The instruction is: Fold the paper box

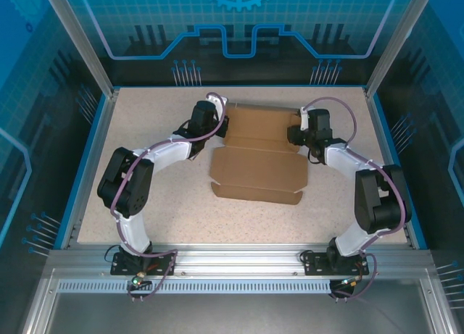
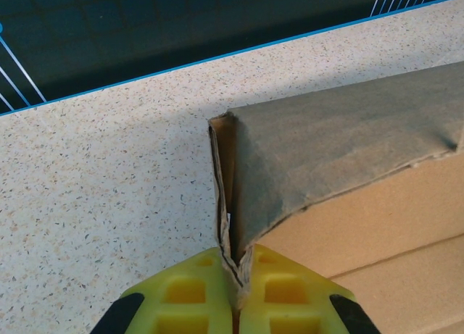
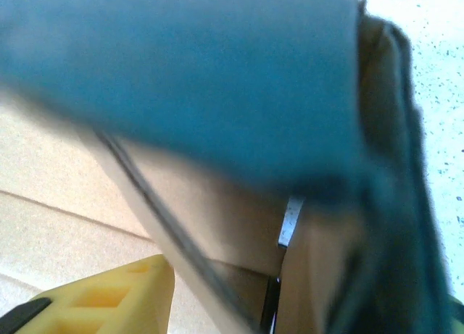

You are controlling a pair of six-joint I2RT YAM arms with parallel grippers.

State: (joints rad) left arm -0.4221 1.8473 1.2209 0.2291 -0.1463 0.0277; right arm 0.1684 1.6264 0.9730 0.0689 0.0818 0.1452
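The paper box (image 1: 257, 160) is a brown cardboard sheet lying mid-table, its far panel raised as a wall. My left gripper (image 1: 220, 131) is at the box's far left corner. In the left wrist view it (image 2: 237, 280) is shut, with its yellow fingers (image 2: 188, 294) pinching two cardboard layers where the raised wall (image 2: 348, 145) meets a side flap. My right gripper (image 1: 299, 136) is at the far right corner. In the right wrist view one yellow finger (image 3: 109, 298) shows at lower left, beside blurred cardboard (image 3: 217, 203). The other finger is hidden behind the folded corner.
The speckled table (image 1: 145, 203) has a blue rim (image 2: 181, 62) just beyond the box's far edge. Aluminium posts (image 1: 80, 40) stand at the back corners. Bare tabletop lies in front of the box and to both sides.
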